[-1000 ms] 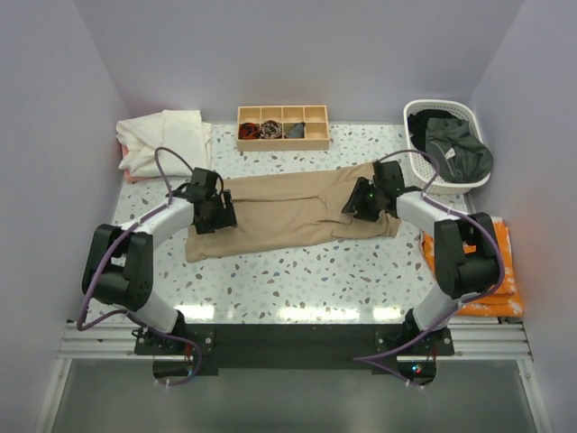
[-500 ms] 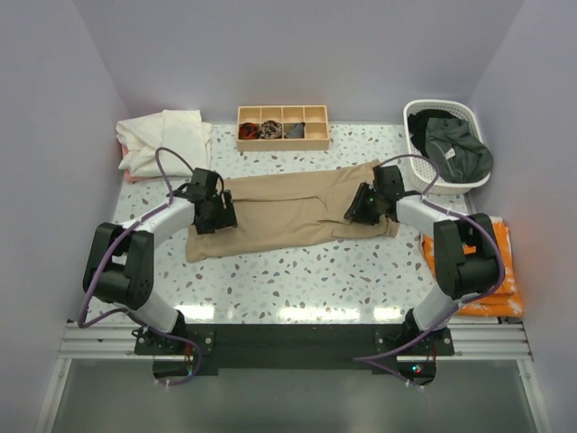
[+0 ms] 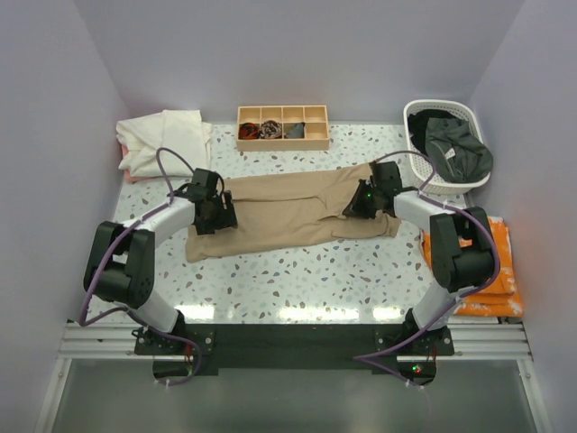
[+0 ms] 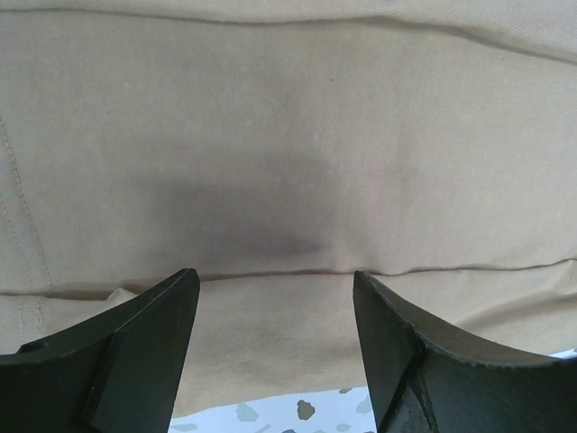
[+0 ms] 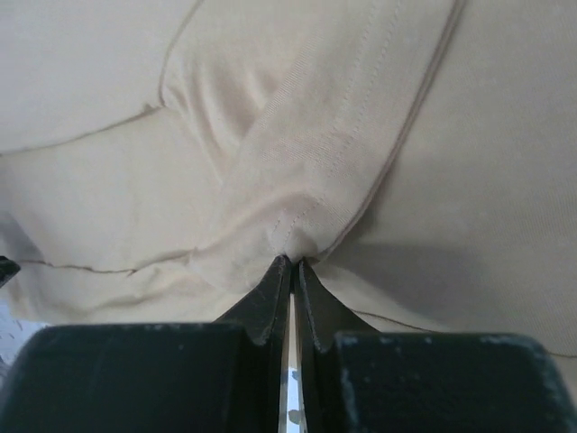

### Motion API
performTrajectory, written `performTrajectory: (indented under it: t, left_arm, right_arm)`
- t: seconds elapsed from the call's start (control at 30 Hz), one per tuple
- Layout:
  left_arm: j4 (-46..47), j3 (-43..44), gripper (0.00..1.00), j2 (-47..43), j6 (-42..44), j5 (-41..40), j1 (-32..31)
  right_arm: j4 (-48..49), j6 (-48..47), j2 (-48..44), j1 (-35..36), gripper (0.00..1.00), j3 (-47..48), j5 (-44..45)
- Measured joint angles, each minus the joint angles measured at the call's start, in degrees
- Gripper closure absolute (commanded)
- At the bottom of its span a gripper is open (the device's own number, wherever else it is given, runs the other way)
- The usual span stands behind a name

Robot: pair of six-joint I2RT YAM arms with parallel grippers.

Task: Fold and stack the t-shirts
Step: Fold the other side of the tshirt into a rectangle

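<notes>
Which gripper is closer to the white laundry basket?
Right. The right gripper pinches the tan shirt at its end nearest the basket; the left gripper hovers open over the shirt's opposite end.

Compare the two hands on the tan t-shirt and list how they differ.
The left hand stands open, gripping nothing; the right hand is shut, pinching a seamed fold of the tan t-shirt. The left hand is at the shirt's left end, the right hand at its right end. Both have black fingers over the same shirt.
</notes>
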Motion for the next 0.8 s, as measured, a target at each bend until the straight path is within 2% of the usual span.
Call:
performTrajectory:
  t: [0.27,0.4,0.5,0.53,0.67,0.77,0.8]
  left_arm:
    - [0.0,0.0,0.26,0.5,0.6,0.0,0.0]
    - [0.1,0.0,0.26,0.5,0.8,0.0,0.0]
    - [0.1,0.0,0.26,0.5,0.8,0.0,0.0]
    - [0.1,0.0,0.26,0.5,0.8,0.0,0.0]
    - [0.1,0.0,0.25,0.5,0.8,0.0,0.0]
    - [0.2,0.0,0.25,0.5,0.8,0.0,0.0]
    - [0.2,-0.1,0.25,0.5,0.8,0.0,0.0]
  right_arm:
    - [-1.4,-0.3,0.1,0.0,0.97,7.4,-1.5]
    - [-1.5,-0.4,5.0,0.5,0.97,15.4,-2.5]
    - [-2.1,-0.4,10.3,1.4,0.7,20.0,-3.1]
    - [-2.4,-0.4,12.1,1.8,0.65,21.4,-3.3]
    - [-3.8,-1.3,15.9,3.2,0.6,23.5,-3.5]
    - [-6.1,-2.8,15.2,3.8,0.57,23.3,-1.2]
    - [-6.8,-3.5,13.8,3.9,0.53,22.4,0.7]
